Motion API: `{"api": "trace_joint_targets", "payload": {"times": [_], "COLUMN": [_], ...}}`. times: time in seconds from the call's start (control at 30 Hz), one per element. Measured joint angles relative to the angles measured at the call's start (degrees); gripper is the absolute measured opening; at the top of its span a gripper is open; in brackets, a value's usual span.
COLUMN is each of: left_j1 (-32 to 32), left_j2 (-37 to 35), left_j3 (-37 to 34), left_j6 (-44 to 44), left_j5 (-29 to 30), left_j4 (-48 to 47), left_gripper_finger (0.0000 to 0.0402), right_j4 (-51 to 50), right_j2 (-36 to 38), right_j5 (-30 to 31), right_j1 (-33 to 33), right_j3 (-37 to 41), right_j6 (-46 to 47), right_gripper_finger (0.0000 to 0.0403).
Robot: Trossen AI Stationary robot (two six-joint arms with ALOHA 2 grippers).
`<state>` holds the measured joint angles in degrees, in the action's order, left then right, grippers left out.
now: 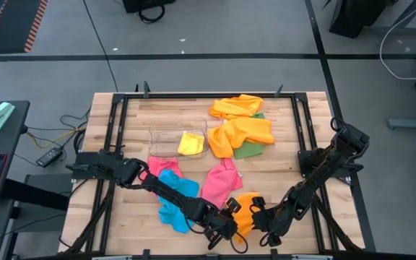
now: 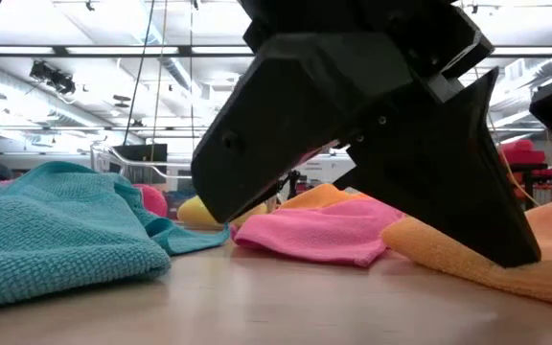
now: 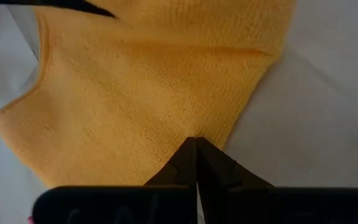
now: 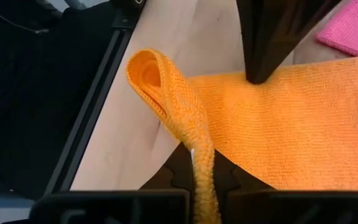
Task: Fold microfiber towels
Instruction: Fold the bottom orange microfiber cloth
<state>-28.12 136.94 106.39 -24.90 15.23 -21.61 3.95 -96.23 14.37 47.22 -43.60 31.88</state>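
Wooden slats form the table, framed by dark rails and set on a grey workshop floor. High view: both arms reach to the near edge, where the left hand and the right hand meet over an orange towel. A pink towel and a blue towel lie just left of it; more orange cloth, a green towel and a clear bin holding a yellow towel lie farther back.

Low view: a dark hand fills the frame and presses onto the orange towel at the right; it belongs to the left arm. The pink towel lies behind, the blue towel at the left.

Left wrist view: the left hand is closed, its tips together at the orange towel's edge; whether cloth is caught between them is unclear.

Right wrist view: the right hand is clamped on a lifted fold of the orange towel, which loops upward.

Judgement: to fold cleanly, both hands should hold adjacent corners, lift evenly, and carry the edge over to meet the opposite edge without dragging the neighbouring pink towel.
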Motion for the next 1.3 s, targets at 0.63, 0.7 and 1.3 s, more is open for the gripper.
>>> {"api": "trace_joint_targets", "payload": {"times": [0.63, 0.7, 1.3], "left_j1": [0.42, 0.63, 1.18], "left_j2": [-4.74, -4.85, -4.92], "left_j3": [-18.66, -18.92, -19.56], "left_j6": [5.31, 7.35, 8.85], "left_j5": [2.11, 1.13, 0.17], "left_j4": [25.45, 25.33, 25.84], "left_gripper_finger": [0.0023, 0.0022, 0.0009], "right_j4": [-0.45, -0.49, -6.37], "right_j2": [0.7, 0.7, 6.63], "right_j5": [-1.32, -2.09, -0.89], "right_j1": [-1.16, -2.0, -5.55], "right_j3": [-0.03, -0.03, -0.12], "right_j6": [-0.1, 0.02, 1.79], "right_gripper_finger": [0.0018, 0.0018, 0.0015]}}
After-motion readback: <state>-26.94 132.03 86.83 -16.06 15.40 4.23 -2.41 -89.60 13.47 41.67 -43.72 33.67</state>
